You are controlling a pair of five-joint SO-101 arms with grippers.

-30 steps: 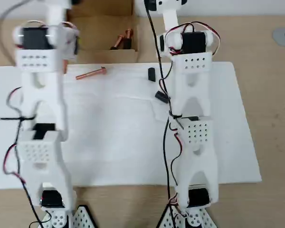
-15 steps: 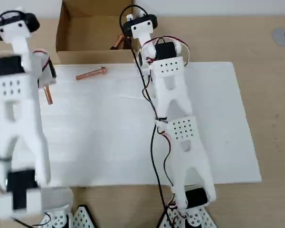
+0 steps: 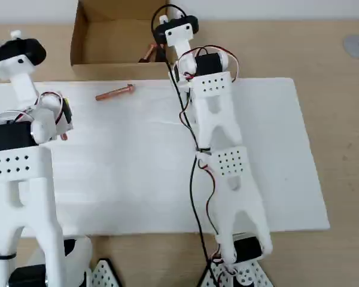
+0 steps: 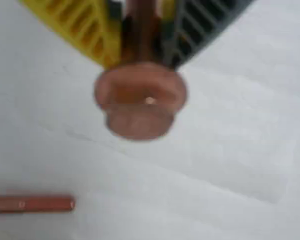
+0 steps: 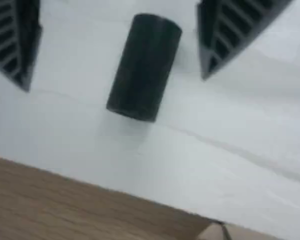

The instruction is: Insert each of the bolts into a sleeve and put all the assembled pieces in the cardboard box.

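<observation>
The left fingers (image 4: 85,30), one yellow and one black, are clamped on the shank of a copper-coloured flanged bolt (image 4: 140,102), whose round head juts out past the fingertips over the white sheet (image 4: 240,165). Whether the head touches the sheet cannot be told. A second copper bolt (image 4: 32,204) lies flat on the sheet farther off. The right fingers (image 5: 235,30), dark and ribbed, stand wide apart and hold nothing. A short black cylindrical sleeve (image 5: 144,67) lies on its side on the sheet between them and touches neither. It rests near the sheet's edge, where the wooden counter (image 5: 65,210) begins. In the high view the right arm stretches to the far edge of the sheet, just beside the open brown cardboard box (image 3: 113,36), where finished copper-and-black pieces (image 3: 151,52) lie in one corner. The left arm stands at the sheet's left end, well apart from the right. The step in hand looks like picking up the sleeve to mate it with the bolt already held. Next, the right fingers should close squarely across the sleeve's round sides, since an off-centre squeeze may send it rolling. The sleeve must then be lifted and turned so its bore faces the bolt. The two arms have to meet with both axes in line, and because the left fingers cover much of the shank, the free length for sliding the sleeve on may be short.
</observation>
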